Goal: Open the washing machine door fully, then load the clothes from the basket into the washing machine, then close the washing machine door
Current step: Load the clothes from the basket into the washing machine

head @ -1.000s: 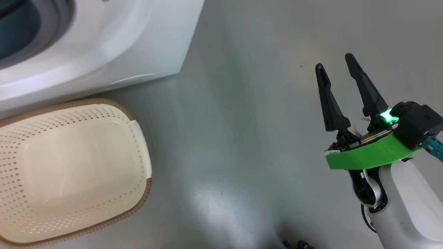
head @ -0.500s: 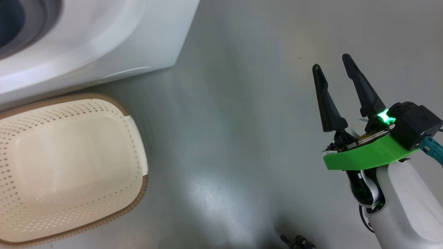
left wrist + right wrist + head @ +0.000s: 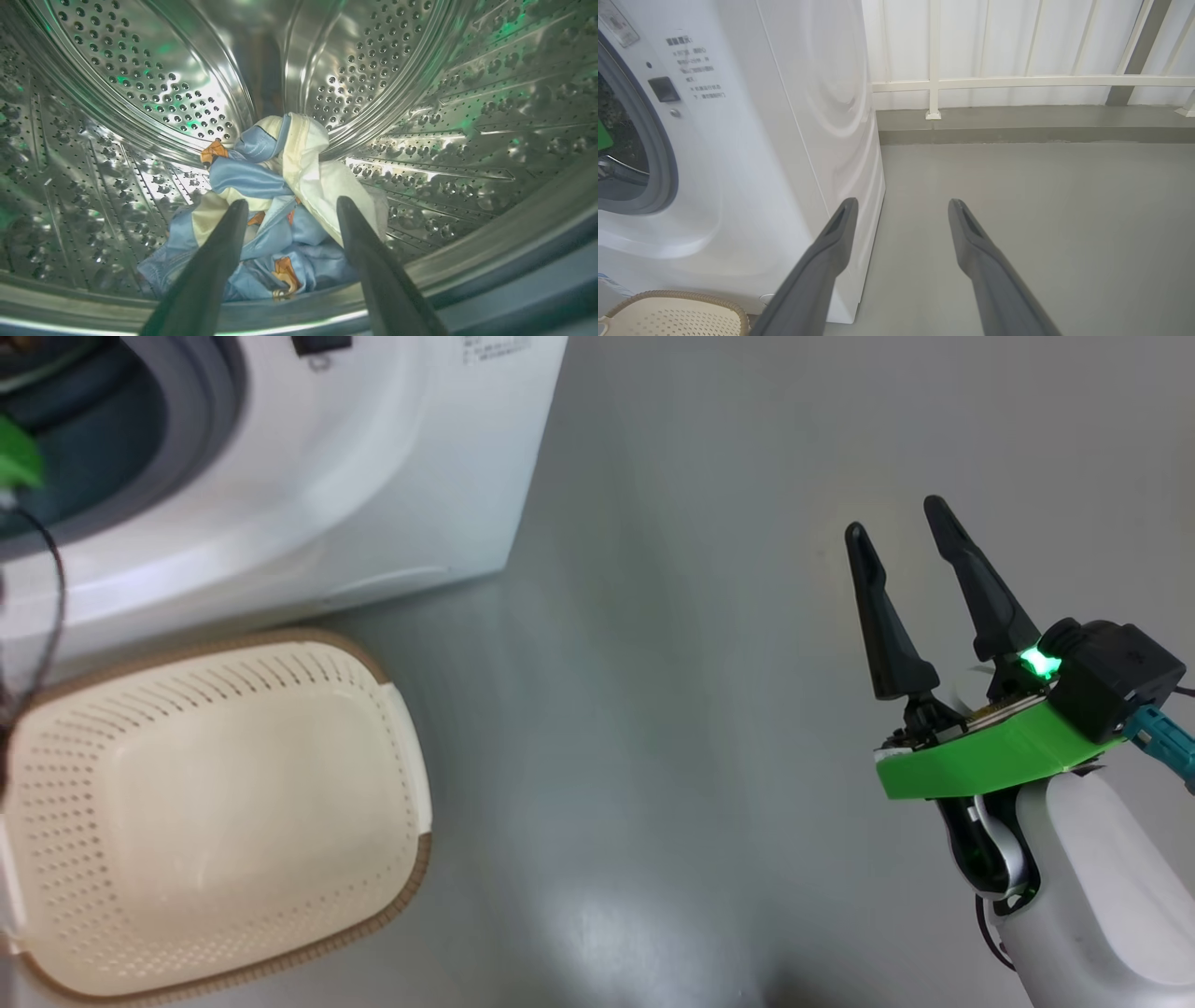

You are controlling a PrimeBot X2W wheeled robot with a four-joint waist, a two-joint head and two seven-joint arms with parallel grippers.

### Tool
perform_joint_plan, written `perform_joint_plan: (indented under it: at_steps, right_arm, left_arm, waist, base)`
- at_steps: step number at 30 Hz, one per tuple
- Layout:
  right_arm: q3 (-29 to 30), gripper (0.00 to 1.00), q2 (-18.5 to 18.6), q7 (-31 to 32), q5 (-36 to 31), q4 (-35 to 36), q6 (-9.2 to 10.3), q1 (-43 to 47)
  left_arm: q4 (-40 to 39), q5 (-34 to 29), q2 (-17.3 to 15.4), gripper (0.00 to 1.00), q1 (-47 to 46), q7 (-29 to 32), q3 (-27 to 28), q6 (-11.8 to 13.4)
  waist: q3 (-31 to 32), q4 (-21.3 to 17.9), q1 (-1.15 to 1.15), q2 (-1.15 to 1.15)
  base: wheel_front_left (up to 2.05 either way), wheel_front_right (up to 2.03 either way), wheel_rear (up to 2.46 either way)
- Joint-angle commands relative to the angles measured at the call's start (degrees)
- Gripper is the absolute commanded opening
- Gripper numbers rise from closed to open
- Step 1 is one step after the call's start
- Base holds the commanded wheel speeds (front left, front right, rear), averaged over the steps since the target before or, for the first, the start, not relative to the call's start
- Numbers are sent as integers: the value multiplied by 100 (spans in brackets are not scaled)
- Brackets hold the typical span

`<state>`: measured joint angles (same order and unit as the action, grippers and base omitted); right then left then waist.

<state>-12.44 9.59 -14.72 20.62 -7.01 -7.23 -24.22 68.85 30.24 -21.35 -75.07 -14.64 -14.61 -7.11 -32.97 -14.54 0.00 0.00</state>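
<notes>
Clothes (image 3: 275,205) lie heaped low in the steel drum (image 3: 140,70) of the washing machine (image 3: 373,476), left gripper (image 3: 292,201) spread open just short of them, gripping nothing; right gripper (image 3: 894,518) open over the grey floor (image 3: 653,709), basket (image 3: 280,639) just beside the machine's front.

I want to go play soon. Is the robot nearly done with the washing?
Nearly. The basket is empty and the clothes lie in the washing machine. The left gripper is open near them, gripping nothing. The mouth is uncovered, so shutting the door is left.
</notes>
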Motion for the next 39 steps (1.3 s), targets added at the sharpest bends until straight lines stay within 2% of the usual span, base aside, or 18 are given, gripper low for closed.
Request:
perform_joint_plan:
  at_steps: [1, 13, 20, 30, 39]
  right_arm:
    - [-60, 100, 54, -28, 22, 99, -25, 145]
    - [-23, 100, 121, -28, 158, -41, -25, 395]
    - [16, 100, 208, -28, 211, -94, -25, 534]
    - [134, 100, 347, -28, 282, -143, -25, 769]
    - [126, 100, 415, -28, 319, -161, -25, 843]
  left_arm:
    - [-169, 55, -216, 100, 142, -35, 75, -26]
    - [-958, 245, -79, 100, 1491, -35, 50, -36]
    - [-1453, 296, -65, 100, 2158, -35, 82, -36]
    - [-2514, 156, 80, 100, 3470, -36, 516, -37]
    - [-3201, 13, 237, 100, 4280, -36, 809, -1]
  waist:
    - [298, 64, 0, 0]
    - [1284, 236, 0, 0]
    - [1647, 386, 0, 0]
    - [2129, 678, 0, 0]
    - [2335, 840, 0, 0]
  base:
    - [0, 0, 0]
    - [0, 0, 0]
    - [0, 0, 0]
    - [0, 0, 0]
    - [0, 0, 0]
